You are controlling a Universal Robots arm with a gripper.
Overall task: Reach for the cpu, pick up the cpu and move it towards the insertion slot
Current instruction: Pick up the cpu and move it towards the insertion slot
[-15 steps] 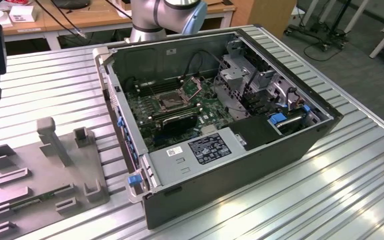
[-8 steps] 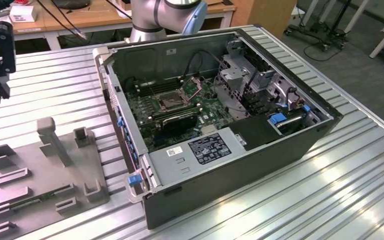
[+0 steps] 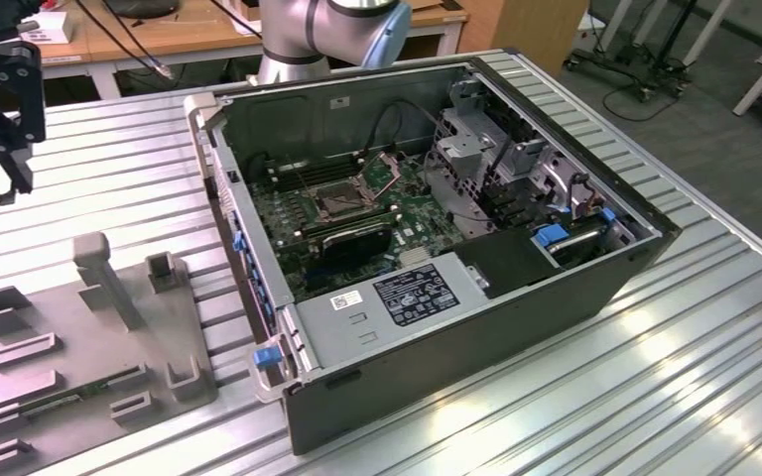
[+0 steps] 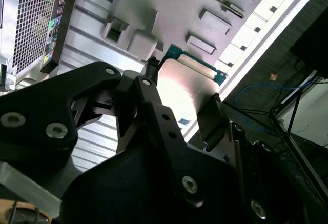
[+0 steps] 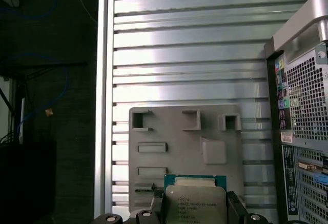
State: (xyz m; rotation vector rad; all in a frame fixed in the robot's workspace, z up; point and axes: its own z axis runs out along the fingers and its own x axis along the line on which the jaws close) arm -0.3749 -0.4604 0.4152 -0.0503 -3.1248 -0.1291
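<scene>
The tool [image 5: 195,215] grips the cpu [image 5: 195,199] by two opposite edges, raised above a grey tray [image 5: 179,160]. In the exterior view the slot [image 3: 333,204] lies at about three o'clock from the tool, inside the open case [image 3: 487,327], bare ribbed surface [image 3: 116,159] between.

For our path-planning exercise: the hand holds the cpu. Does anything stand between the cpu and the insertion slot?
The computer case's side wall, toward the exterior view's left, rises between the cpu held in the hand and the insertion slot. The case's top is open, and nothing visible covers the slot.
</scene>
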